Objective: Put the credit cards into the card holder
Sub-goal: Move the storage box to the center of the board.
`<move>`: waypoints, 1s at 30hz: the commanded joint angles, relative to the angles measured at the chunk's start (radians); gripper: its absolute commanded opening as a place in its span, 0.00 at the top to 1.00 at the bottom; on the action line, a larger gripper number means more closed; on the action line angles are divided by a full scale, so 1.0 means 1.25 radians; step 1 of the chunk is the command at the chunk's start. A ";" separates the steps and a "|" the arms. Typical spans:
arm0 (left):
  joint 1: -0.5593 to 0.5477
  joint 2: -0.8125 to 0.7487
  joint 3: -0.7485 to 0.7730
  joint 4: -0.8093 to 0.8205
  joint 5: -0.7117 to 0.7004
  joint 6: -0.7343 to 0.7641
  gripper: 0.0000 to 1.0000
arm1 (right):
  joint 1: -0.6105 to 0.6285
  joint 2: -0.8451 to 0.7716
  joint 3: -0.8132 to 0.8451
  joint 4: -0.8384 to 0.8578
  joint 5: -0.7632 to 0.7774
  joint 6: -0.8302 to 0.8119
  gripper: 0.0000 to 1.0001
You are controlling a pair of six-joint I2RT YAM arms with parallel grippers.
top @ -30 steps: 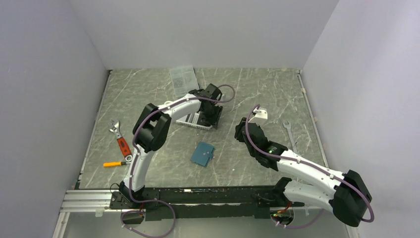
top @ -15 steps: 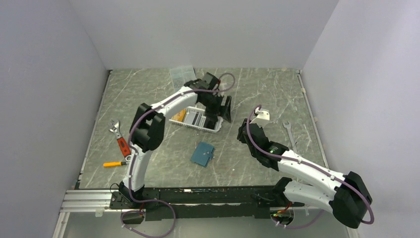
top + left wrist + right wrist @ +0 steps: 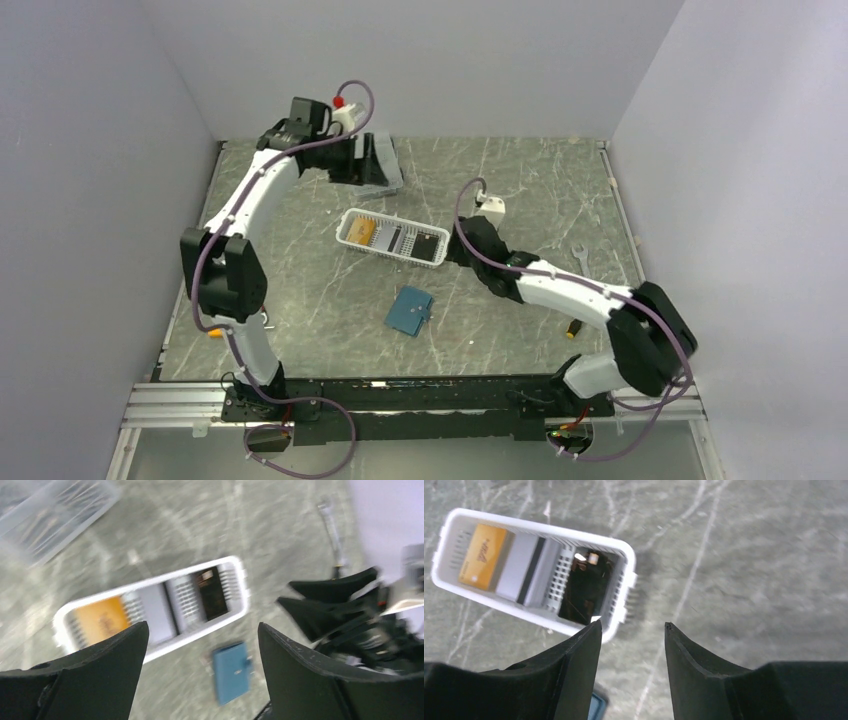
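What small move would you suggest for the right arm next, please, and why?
Probably ease the right gripper left and down over the black card. Its jaws stand apart and empty beside the basket, and that card lies at the basket's nearest end.

Grey-green marbled tabletop (image 3: 520,190), pale veins crossing it diagonally. Boxed in on three sides by plain matte panels: back wall (image 3: 420,60), left wall (image 3: 90,200), right wall (image 3: 740,180), all pale lavender-grey and unmarked. Thin light trim where the panels meet the top. Aluminium rail (image 3: 170,405) along the near edge. Lighting even and diffuse; shadows soft, short, low in contrast.
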 commanded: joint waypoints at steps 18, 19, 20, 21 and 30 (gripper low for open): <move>0.116 -0.081 -0.373 0.153 -0.193 0.180 0.24 | -0.029 0.245 0.136 0.073 -0.114 0.006 0.52; 0.116 -0.075 -0.374 0.158 -0.193 0.180 0.24 | -0.030 0.245 0.132 0.077 -0.114 0.007 0.53; 0.116 -0.073 -0.378 0.165 -0.193 0.180 0.24 | -0.029 0.246 0.128 0.079 -0.114 0.009 0.53; 0.116 -0.068 -0.382 0.171 -0.192 0.179 0.24 | -0.029 0.247 0.126 0.082 -0.115 0.009 0.53; 0.116 -0.043 -0.423 0.212 -0.166 0.179 0.27 | -0.029 0.266 0.101 0.098 -0.111 0.020 0.59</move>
